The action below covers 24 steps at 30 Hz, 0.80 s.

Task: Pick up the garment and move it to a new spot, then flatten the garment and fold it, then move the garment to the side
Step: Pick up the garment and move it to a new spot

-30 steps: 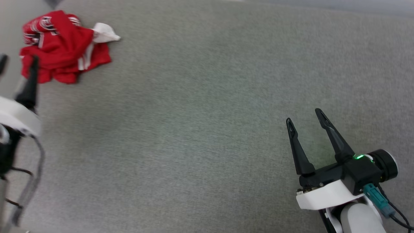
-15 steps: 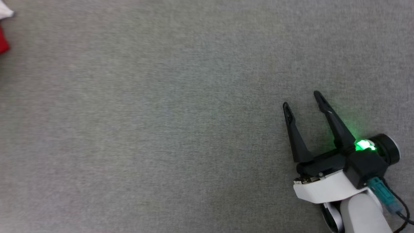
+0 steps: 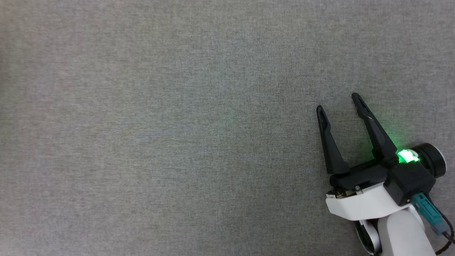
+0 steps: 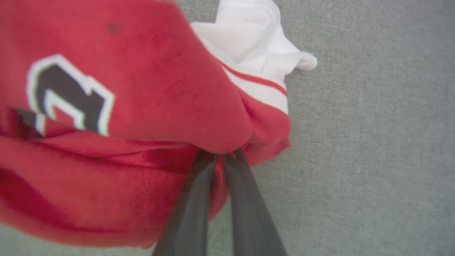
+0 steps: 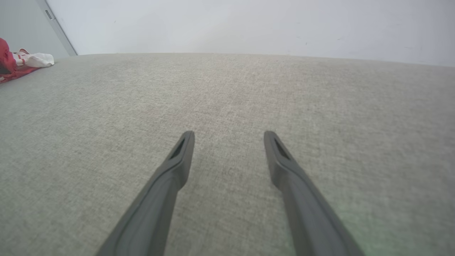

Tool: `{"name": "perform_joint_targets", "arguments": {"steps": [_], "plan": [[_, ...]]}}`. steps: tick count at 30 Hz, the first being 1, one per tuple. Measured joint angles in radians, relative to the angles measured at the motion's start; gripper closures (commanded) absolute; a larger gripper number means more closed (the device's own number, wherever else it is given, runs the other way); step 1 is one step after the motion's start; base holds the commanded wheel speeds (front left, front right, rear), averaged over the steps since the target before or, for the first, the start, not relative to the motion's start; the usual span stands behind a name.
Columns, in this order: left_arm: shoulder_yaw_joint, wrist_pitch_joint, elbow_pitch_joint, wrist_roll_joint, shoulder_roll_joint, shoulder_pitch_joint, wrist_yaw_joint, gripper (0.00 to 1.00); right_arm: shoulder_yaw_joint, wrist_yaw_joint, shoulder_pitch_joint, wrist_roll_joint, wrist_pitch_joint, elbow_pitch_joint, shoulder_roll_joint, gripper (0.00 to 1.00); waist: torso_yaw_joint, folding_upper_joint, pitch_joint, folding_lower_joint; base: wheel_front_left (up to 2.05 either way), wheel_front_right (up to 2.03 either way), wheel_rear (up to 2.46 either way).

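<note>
The garment (image 4: 160, 89), red with a white sleeve (image 4: 256, 39) and a black white-outlined numeral, lies crumpled on the grey cloth surface. In the left wrist view my left gripper (image 4: 223, 154) has its two dark fingers drawn together, pinching a red fold at the garment's near edge. From the right wrist, the garment (image 5: 14, 65) is a small red and white heap at the far left. My right gripper (image 3: 337, 102) hovers open over bare cloth at the lower right of the head view, nothing between its fingers (image 5: 181, 156).
Grey woven cloth (image 3: 177, 124) covers the whole work surface. In the right wrist view a pale wall (image 5: 249, 25) rises behind the surface's far edge, with a grey upright strip (image 5: 57, 28) at the upper left.
The head camera has swung to the right, so the garment and my left arm have left its picture. My right gripper stays open in much the same place.
</note>
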Motion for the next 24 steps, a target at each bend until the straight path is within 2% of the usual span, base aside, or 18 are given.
{"name": "perform_joint_targets", "arguments": {"steps": [5, 9, 15, 19, 24], "plan": [[-0.047, -0.066, -0.049, -0.034, 0.013, 0.018, 0.0, 1.0, -0.003, 0.0, 0.0, 0.01, 0.0, 0.023, -0.001, 0.0, 0.006, 0.0, -0.048, 0.0, 0.0, 0.0, 0.0], [-0.156, -0.144, -0.2, -0.078, 0.025, 0.095, 0.0, 1.0, -0.005, 0.0, 0.014, 0.048, 0.004, 0.059, -0.002, 0.0, 0.006, 0.0, -0.156, -0.0001, 0.0, 0.0, 0.0], [-0.253, -0.212, -0.348, -0.089, 0.017, 0.173, 0.0, 1.0, -0.013, 0.0, 0.033, 0.076, 0.004, 0.079, -0.003, 0.0, -0.006, 0.0, -0.259, -0.0001, 0.0, 0.0, 0.0], [-0.313, -0.254, -0.428, -0.073, -0.023, 0.21, 0.0, 1.0, -0.022, -0.001, 0.042, 0.093, 0.004, 0.088, -0.003, 0.0, -0.022, 0.0, -0.323, -0.0001, 0.0, 0.0, 0.0], [-0.385, -0.3, -0.5, -0.026, -0.144, 0.231, 0.004, 1.0, -0.047, -0.001, 0.055, 0.108, 0.004, 0.088, -0.003, 0.0, -0.056, 0.0, -0.388, -0.0003, 0.0, 0.0, 0.0]]}}
